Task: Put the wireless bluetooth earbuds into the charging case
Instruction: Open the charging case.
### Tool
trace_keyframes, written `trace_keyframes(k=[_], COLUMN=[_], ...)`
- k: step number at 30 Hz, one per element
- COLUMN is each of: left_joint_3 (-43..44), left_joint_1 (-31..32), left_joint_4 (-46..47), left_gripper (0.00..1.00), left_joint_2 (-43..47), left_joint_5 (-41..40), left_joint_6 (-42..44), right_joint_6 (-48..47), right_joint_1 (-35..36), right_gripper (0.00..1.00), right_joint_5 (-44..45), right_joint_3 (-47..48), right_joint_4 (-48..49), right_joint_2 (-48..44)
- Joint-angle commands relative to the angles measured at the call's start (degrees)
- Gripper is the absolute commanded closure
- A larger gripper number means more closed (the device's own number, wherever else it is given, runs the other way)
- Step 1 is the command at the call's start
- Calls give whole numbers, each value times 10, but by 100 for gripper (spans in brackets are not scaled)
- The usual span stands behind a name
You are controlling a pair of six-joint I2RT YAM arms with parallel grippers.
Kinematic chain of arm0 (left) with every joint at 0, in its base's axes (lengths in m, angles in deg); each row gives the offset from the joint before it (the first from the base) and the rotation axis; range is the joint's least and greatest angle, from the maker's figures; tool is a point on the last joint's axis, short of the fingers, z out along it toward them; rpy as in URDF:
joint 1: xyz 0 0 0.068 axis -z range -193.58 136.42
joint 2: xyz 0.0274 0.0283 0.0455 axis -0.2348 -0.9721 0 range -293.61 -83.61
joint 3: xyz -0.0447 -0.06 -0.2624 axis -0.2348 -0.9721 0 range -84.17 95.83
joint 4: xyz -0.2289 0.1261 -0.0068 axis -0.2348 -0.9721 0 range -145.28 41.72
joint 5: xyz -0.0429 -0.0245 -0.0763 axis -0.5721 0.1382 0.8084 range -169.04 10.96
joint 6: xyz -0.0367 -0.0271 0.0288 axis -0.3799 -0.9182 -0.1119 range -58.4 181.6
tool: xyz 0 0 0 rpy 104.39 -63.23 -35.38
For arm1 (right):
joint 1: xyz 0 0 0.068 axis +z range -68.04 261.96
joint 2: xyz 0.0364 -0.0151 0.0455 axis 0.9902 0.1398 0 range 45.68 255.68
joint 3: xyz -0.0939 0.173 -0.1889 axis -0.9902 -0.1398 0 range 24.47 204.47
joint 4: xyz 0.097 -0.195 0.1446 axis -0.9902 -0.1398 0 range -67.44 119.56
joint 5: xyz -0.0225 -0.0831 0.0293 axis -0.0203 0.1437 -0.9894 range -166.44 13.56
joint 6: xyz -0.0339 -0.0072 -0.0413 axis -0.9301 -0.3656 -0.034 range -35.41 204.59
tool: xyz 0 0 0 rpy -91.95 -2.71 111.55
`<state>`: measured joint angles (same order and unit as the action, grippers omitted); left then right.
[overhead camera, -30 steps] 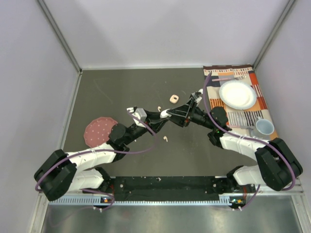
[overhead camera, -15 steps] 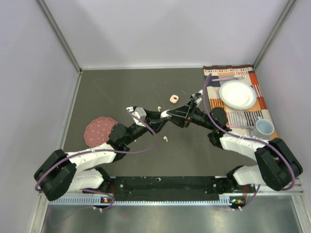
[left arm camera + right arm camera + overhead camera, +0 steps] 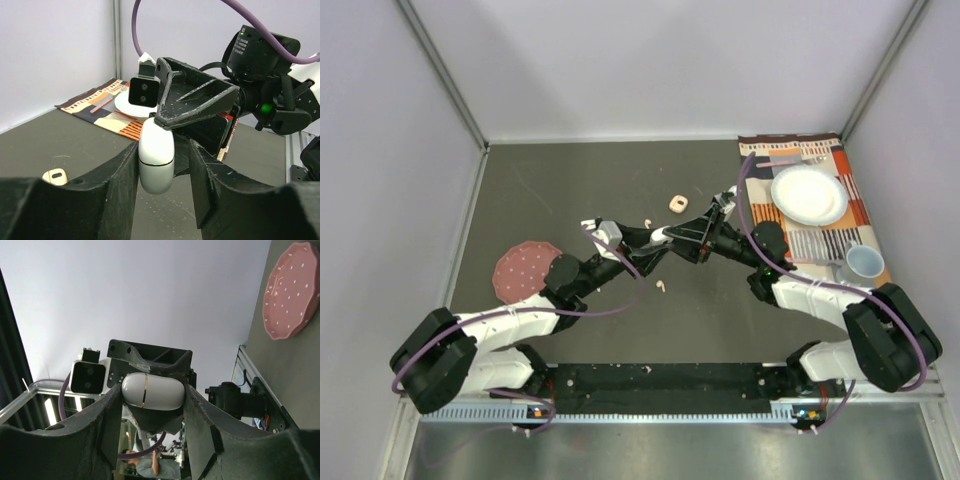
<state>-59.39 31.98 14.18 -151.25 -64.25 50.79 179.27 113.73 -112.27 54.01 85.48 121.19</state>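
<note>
The white charging case (image 3: 156, 160) is up off the counter (image 3: 570, 180), about the middle and a little toward the right edge, with both arms meeting on it. The right tool (image 3: 152, 390) is clenched on it lengthwise, a finger tight against each rounded end, and a thin seam line runs round the case. The left tool (image 3: 163, 147) brackets it from the other side. One finger lies against the case, but a sliver of gap shows at the other, so I cannot tell whether it really grips. A tiny earbud (image 3: 663, 285) lies on the counter just nearer the near edge than the held case, and another earbud (image 3: 647, 220) lies just beyond the tools. A small peach case (image 3: 676, 204) sits a little farther toward the far edge. A pink dotted plate (image 3: 525, 265) rests near the left edge. In the far right corner a striped placemat (image 3: 825, 240) carries a white plate (image 3: 809, 194) and a cup (image 3: 866, 263).
</note>
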Motion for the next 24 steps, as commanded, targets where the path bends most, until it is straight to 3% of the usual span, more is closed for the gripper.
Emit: trace_keyframes(k=[1, 24], left_joint_3=[22, 17], left_joint_1=[4, 4], left_joint_4=[16, -9], left_gripper=[51, 50], left_joint_2=[9, 0], left_joint_5=[14, -9], left_joint_6=[-6, 8], right_joint_6=[3, 4], right_joint_1=[5, 5], right_gripper=[68, 68], right_joint_5=[9, 11], right_joint_3=[12, 1], right_joint_4=[34, 43], right_joint_2=[3, -11])
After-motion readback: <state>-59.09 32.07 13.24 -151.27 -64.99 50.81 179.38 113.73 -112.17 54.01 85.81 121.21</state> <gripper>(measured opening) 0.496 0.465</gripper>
